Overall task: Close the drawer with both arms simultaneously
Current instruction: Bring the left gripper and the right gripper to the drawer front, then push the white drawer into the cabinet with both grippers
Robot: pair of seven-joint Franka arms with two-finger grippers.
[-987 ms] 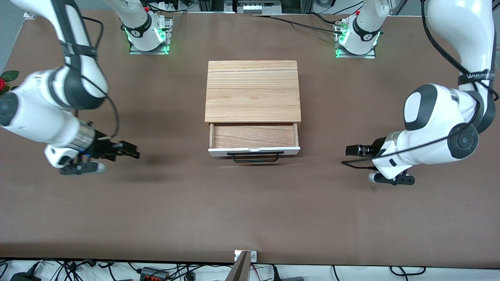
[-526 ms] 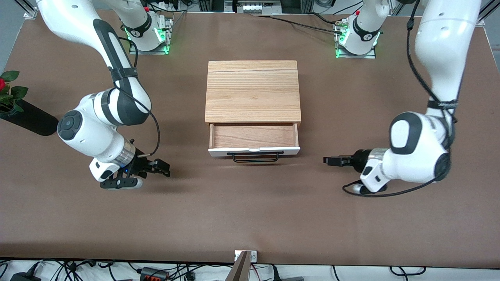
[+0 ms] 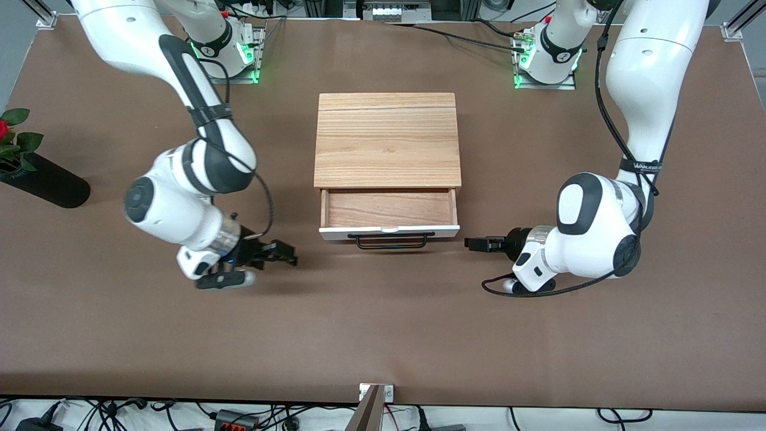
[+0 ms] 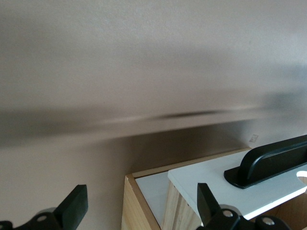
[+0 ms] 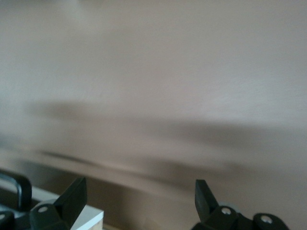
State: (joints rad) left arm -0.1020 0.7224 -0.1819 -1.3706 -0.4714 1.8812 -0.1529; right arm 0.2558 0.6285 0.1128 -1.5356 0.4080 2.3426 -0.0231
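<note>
The drawer stands pulled out of its oak-grain box, with its white front panel and black wire handle toward the front camera. My left gripper is open and empty. It hangs low over the table beside the panel's corner at the left arm's end. In the left wrist view the gripper faces that panel corner and the handle. My right gripper is open and empty, low over the table off the panel's other corner. In the right wrist view the gripper faces the panel corner.
A black vase with a red rose lies on the brown table at the right arm's end. The arm bases with green lights stand along the table's edge farthest from the front camera.
Both arms have swung inward, and each gripper has moved along the table toward its own end of the drawer's front. The drawer has not moved.
</note>
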